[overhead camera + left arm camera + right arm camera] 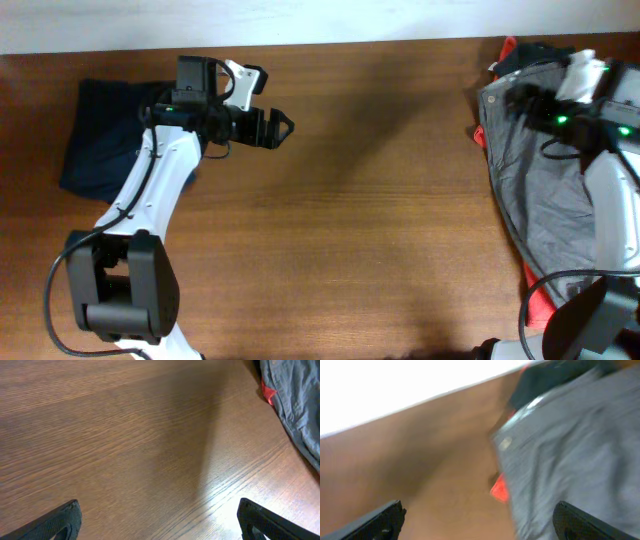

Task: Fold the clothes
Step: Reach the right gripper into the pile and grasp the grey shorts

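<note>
**Fold the clothes: early stage, grey trousers not yet laid out**

Overhead view, clock positions taken from the centre of the tabletop [380, 230].

- Dark navy trousers [95, 140] lay at 9–10 o'clock as a compact dark block, partly hidden under the left arm. Judged to be already folded and set aside, though no crease lines could be made out.
- Grey-khaki trousers [545, 190] lay at 3 o'clock, wrinkled and bunched, running from the far edge down toward 4 o'clock. No fold visible.
- Red garment [480, 133] showed from beneath the grey cloth along its 9 o'clock edge, and again near 5 o'clock.
- A black garment [530, 52] sat at the far end of the pile, at about 2 o'clock. No print could be made out.
- Left pincer [275, 128] was at about 10–11 o'clock over bare wood. Its fingers were apart and held nothing, and the wrist view showed only wood between the tips.
- Right pincer [479, 519] was over the far end of the grey trousers, near the waistband. Its fingers were spread wide and gripped nothing. The wrist view was blurred.

Progress estimate: at most one garment done. The grey trousers have to be pulled to the open centre, flattened and folded, and the red and black pieces come after them.
</note>
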Tool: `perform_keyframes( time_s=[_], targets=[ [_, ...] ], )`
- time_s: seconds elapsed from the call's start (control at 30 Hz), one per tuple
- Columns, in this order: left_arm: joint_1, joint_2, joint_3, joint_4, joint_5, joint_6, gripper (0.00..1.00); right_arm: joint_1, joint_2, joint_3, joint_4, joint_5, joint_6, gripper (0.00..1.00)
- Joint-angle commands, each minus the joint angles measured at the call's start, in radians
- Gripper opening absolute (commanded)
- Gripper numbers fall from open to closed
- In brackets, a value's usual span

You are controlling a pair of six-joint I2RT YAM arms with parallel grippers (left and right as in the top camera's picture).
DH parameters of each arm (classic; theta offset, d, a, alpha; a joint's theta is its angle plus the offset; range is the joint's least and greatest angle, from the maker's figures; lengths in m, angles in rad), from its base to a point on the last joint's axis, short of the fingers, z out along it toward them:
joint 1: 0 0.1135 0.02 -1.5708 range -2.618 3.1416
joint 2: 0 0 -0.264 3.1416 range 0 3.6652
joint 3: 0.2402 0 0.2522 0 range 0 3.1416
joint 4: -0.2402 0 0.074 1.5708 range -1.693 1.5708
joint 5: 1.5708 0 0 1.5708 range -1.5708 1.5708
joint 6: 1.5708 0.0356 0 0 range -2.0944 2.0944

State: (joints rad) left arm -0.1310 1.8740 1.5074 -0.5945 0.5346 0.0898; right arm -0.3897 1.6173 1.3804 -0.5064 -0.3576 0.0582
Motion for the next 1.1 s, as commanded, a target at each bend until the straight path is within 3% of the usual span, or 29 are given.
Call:
perform_keyframes(
  time_s=[0.0, 0.37, 0.87, 0.9, 0.97, 1.0, 1.03, 1.07],
  targets=[
    [-0.047, 0.005, 0.023, -0.001, -0.042, 0.012, 0.99, -0.092, -0.006, 0.022, 0.029, 0.121, 0.097, 0.99],
    [-0.182, 0.005, 0.022, -0.005, -0.169, 0.013, 0.99, -0.168, 0.179, 0.022, 0.215, 0.216, 0.077, 0.99],
    [-0.189, 0.008, 0.022, -0.027, -0.193, 0.012, 0.99, -0.168, 0.542, 0.022, 0.471, 0.239, 0.058, 1.0],
    [-0.189, 0.008, 0.022, -0.027, -0.2, 0.012, 0.99, -0.168, 0.562, 0.022, 0.478, 0.239, 0.058, 0.92],
    [-0.189, 0.008, 0.022, -0.027, -0.22, 0.012, 0.99, -0.168, 0.579, 0.022, 0.484, 0.239, 0.059, 0.49],
    [-0.189, 0.008, 0.022, -0.027, -0.228, 0.012, 0.99, -0.168, 0.579, 0.022, 0.486, 0.24, 0.058, 0.42],
    [-0.189, 0.008, 0.022, -0.026, -0.229, 0.012, 0.99, -0.168, 0.576, 0.024, 0.493, 0.239, 0.059, 0.24],
    [-0.189, 0.008, 0.022, -0.025, -0.229, 0.012, 0.99, -0.168, 0.571, 0.028, 0.493, 0.239, 0.059, 0.17]
  ],
)
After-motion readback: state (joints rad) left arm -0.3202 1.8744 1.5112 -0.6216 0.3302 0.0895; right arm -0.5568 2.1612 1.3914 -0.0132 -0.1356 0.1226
